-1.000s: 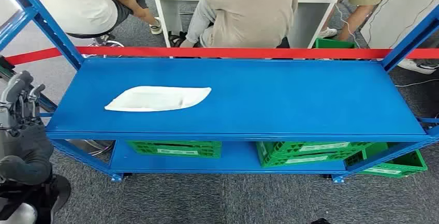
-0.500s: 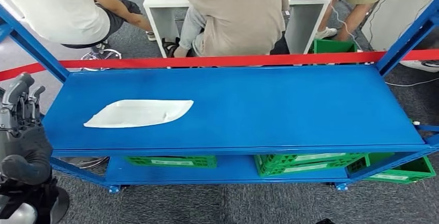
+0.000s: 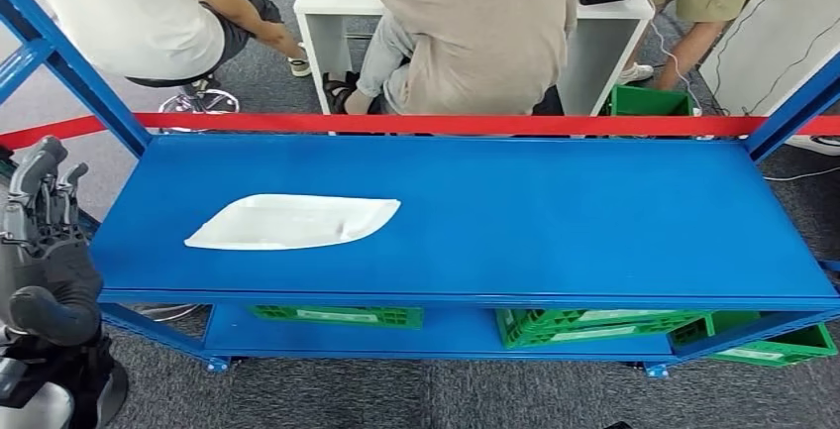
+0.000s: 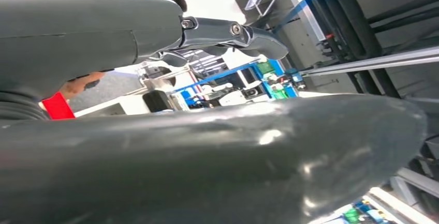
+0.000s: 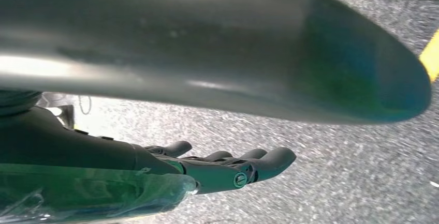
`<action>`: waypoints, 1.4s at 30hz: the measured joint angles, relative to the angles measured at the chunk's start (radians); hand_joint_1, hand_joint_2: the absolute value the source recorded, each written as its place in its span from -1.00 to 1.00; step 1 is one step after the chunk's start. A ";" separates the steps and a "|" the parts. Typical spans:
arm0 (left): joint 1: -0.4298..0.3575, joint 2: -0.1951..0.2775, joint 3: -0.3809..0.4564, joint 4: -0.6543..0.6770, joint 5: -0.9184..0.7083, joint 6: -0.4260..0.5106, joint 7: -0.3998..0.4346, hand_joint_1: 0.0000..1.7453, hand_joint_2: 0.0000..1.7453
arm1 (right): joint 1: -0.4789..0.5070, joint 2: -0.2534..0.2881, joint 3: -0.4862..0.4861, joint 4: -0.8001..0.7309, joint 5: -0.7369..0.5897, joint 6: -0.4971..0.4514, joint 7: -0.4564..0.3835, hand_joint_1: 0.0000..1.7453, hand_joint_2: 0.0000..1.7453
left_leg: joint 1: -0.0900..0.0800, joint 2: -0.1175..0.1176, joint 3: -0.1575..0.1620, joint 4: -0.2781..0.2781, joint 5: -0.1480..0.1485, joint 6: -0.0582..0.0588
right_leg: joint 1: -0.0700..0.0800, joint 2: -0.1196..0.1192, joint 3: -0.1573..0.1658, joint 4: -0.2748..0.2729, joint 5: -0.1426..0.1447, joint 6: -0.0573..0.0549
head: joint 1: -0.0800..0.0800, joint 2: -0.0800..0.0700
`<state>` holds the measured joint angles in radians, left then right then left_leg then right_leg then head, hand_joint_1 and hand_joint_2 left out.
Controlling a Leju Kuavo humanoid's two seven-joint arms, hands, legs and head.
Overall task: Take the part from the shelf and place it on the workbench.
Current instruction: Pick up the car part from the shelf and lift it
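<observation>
Head view: white part [image 3: 293, 222] lies flat on the blue shelf [image 3: 555, 221], left of centre, w/ the left hand [image 3: 40, 241] raised off the shelf's left end, well apart from the part, fingers up and apart, holding nothing. Green crates [image 3: 594, 325] sit on the lower level; seated people [image 3: 475, 23] beyond a red tape [image 3: 446, 124]. Right wrist view adds the right hand [image 5: 228, 169] over grey carpet [image 5: 336, 146], fingers loosely extended, empty. Left wrist view: thumb [image 4: 207, 162] blocks most; background blurred. Vs 0.5 s ago, the whole scene has shifted slightly, i.e. the camera moved; part's spot on the shelf unchanged.
</observation>
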<state>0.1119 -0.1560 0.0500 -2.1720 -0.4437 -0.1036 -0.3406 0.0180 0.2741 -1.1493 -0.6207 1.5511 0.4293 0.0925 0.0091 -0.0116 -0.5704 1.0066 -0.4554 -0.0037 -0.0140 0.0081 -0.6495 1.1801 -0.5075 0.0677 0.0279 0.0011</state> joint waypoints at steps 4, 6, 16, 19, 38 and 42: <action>0.001 0.000 0.008 0.002 -0.029 -0.005 0.014 -1.00 0.50 | -0.004 -0.002 0.000 0.013 0.000 -0.012 -0.012 -1.00 -1.00 | -0.008 -0.003 0.007 0.000 -0.005 -0.020 | 0.000 0.006 0.062 -0.134 0.045 -0.019 | 0.001 0.000; 0.004 0.001 0.014 0.003 -0.050 -0.014 0.021 -1.00 1.00 | -0.003 -0.004 0.000 0.018 0.000 -0.019 -0.016 -1.00 -1.00 | -0.006 -0.002 0.008 -0.003 -0.007 -0.029 | 0.000 0.006 0.061 -0.136 0.048 -0.035 | 0.000 0.000; 0.003 0.068 0.001 0.092 -0.372 -0.034 0.134 -1.00 1.00 | -0.011 -0.053 0.013 0.065 0.000 -0.041 -0.021 -1.00 -1.00 | -0.007 0.000 -0.061 0.106 -0.015 -0.026 | 0.003 0.005 0.063 -0.137 0.047 -0.053 | -0.007 0.000; -0.009 0.093 -0.012 0.123 -0.456 -0.021 0.170 -1.00 1.00 | -0.014 -0.061 0.024 0.076 0.000 -0.042 -0.029 -1.00 -1.00 | -0.012 0.001 -0.014 0.003 0.007 -0.016 | 0.007 0.006 0.061 -0.138 0.045 -0.039 | -0.008 0.000; -0.036 0.257 -0.114 0.251 -0.748 -0.019 0.238 -1.00 1.00 | -0.018 -0.095 0.071 0.132 0.000 -0.051 -0.051 -1.00 -1.00 | -0.006 0.001 -0.004 0.016 -0.023 -0.035 | 0.001 0.006 0.051 -0.143 0.062 -0.047 | -0.005 0.000; -0.044 0.279 -0.127 0.267 -0.788 -0.025 0.249 -1.00 1.00 | -0.018 -0.100 0.074 0.137 0.000 -0.053 -0.050 -1.00 -1.00 | -0.005 0.002 -0.118 0.239 -0.121 -0.045 | 0.001 0.003 0.051 -0.144 0.061 -0.057 | -0.011 0.000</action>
<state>0.0677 0.1227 -0.0768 -1.9048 -1.2318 -0.1286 -0.0911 -0.0002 0.1737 -1.0748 -0.4836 1.5511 0.3764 0.0422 0.0040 -0.0099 -0.6886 1.2459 -0.5765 -0.0483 -0.0135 0.0115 -0.5980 1.0359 -0.4468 0.0102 0.0172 0.0011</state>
